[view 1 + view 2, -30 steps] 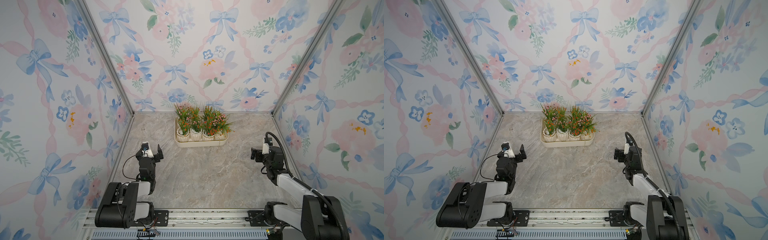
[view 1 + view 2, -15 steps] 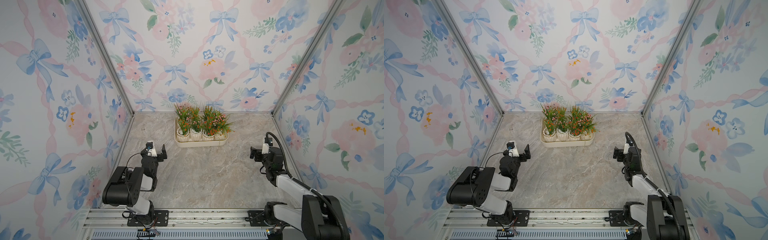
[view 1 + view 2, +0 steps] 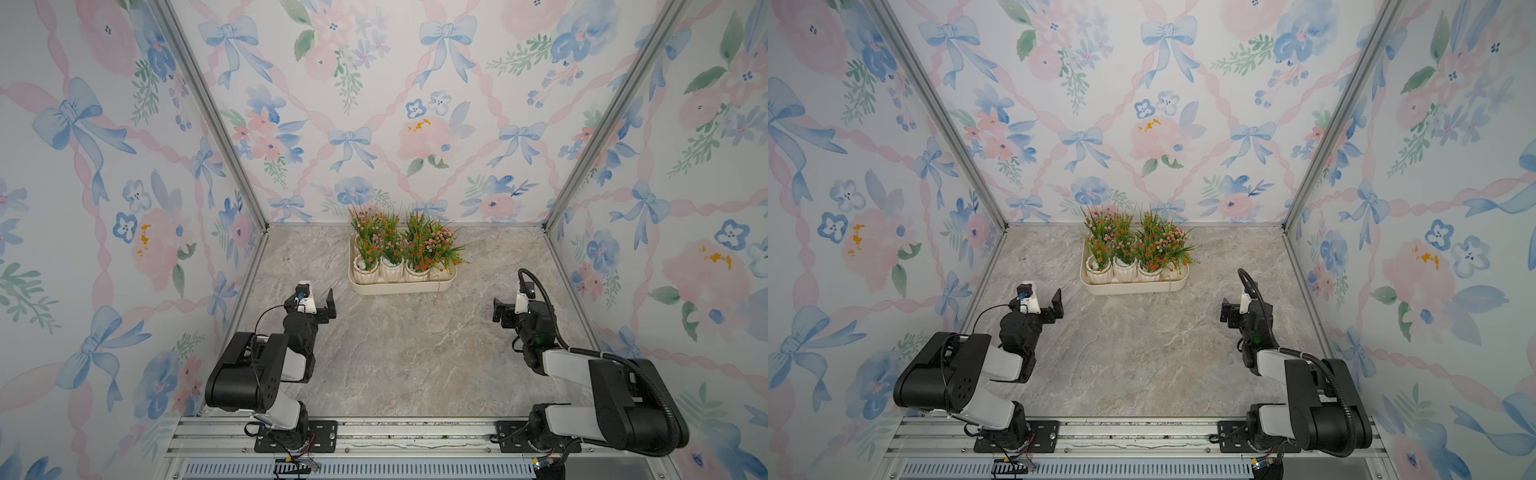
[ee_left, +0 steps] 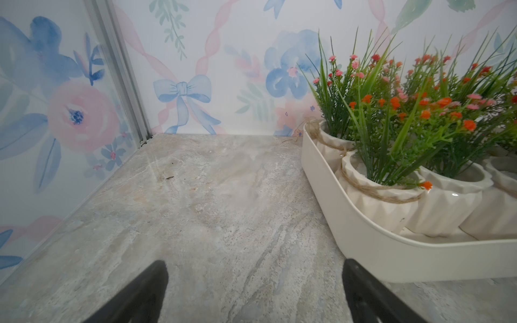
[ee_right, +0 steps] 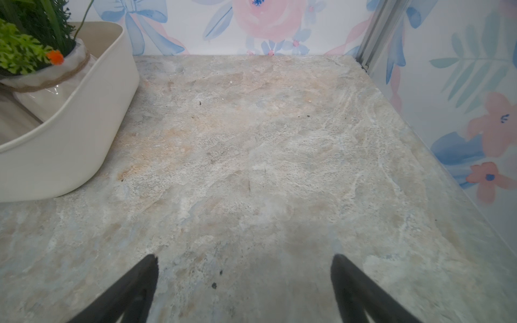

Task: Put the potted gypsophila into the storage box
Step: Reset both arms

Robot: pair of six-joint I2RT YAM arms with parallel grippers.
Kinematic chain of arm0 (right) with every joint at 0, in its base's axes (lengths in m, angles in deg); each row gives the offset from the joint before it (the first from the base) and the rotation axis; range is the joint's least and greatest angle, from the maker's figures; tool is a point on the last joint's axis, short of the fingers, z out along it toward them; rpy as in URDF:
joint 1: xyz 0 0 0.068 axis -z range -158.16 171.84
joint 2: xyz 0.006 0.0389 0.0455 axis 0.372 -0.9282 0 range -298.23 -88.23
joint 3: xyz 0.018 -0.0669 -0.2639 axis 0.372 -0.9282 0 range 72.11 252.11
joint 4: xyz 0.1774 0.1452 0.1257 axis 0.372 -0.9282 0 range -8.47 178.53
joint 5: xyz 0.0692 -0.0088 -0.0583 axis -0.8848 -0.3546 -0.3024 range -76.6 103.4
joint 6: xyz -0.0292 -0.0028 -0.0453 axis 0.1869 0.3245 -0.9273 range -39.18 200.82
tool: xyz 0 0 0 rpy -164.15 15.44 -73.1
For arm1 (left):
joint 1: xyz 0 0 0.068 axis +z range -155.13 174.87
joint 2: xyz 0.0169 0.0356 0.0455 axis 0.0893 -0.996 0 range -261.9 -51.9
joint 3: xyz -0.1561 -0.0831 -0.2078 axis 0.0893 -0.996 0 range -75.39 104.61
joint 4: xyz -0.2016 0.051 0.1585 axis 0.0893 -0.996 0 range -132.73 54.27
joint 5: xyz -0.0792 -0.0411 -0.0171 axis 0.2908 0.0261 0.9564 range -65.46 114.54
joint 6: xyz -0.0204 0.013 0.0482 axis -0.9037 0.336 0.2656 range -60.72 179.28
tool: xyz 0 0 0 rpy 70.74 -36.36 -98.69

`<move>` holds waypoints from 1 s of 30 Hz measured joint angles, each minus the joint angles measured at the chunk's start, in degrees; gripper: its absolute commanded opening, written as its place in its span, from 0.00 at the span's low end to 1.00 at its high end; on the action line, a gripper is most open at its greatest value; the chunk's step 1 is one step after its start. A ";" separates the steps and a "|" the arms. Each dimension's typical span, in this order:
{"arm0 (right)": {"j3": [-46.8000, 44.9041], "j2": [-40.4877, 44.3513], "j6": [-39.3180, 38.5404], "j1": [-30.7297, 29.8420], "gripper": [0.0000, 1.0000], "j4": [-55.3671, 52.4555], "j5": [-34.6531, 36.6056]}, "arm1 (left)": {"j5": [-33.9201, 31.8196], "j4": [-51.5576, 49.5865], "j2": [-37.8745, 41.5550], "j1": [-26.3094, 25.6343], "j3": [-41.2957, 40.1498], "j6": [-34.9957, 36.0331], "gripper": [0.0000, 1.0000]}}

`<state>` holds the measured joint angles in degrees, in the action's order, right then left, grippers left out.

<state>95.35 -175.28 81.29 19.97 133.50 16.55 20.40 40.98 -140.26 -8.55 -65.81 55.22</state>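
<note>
Several potted gypsophila, white ribbed pots with green sprigs and orange and pink blossoms, stand packed in the cream storage box near the back wall. My left gripper hovers open in front of the box's left end. In the left wrist view, the box wall and twine-wrapped pots lie just off one finger, and the open gripper frames only bare table. My right gripper is open and empty off the box's right corner.
Flowered walls enclose the marble-patterned tabletop on three sides, with metal corner posts at the back. Both arm bases sit on the metal rail at the front edge.
The left arm has lifted its elbow and carried its open gripper a little to the right, toward the box. The right arm has lifted its elbow too and lowered its open gripper a little.
</note>
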 measured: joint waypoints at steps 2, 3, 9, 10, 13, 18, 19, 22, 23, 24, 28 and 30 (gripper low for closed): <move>-0.63 -0.20 0.04 0.46 0.97 0.39 -0.66 | -0.26 0.00 0.00 0.00 0.00 0.00 0.98; -0.63 -0.26 0.11 0.66 0.97 1.07 -1.05 | -0.42 0.00 0.00 -0.07 0.00 0.02 0.98; -0.63 -0.28 0.15 0.70 0.97 4.17 -1.46 | -0.85 0.00 0.00 -0.42 0.09 0.02 0.98; -0.63 -0.28 0.15 0.68 0.97 4.31 -1.46 | -0.94 -0.02 0.00 -0.42 0.09 0.02 0.98; -0.63 -0.28 0.15 0.68 0.97 4.61 -1.46 | -0.96 -0.02 0.00 -0.42 0.09 0.02 0.98; -0.63 -0.28 0.15 0.68 0.97 4.83 -1.46 | -0.96 -0.02 0.00 -0.42 0.09 0.02 0.98; -0.63 -0.28 0.15 0.68 0.97 4.85 -1.46 | -0.96 -0.02 0.00 -0.42 0.09 0.02 0.98; -0.63 -0.28 0.15 0.68 0.97 4.85 -1.46 | -0.96 -0.02 0.00 -0.44 0.09 0.02 0.98; -0.63 -0.28 0.15 0.68 0.97 4.85 -1.44 | -0.96 -0.02 0.00 -0.48 0.09 0.02 0.98; -0.63 -0.28 0.15 0.70 0.97 4.85 -1.44 | -0.96 -0.02 0.00 -0.55 0.09 0.02 0.98; -0.63 -0.28 0.15 0.68 0.97 4.85 -1.46 | -0.96 -0.02 0.00 -0.70 0.37 0.02 0.98; -0.63 -0.28 0.15 0.68 0.97 4.85 -1.46 | -0.98 -0.04 0.00 -0.70 0.42 0.02 0.98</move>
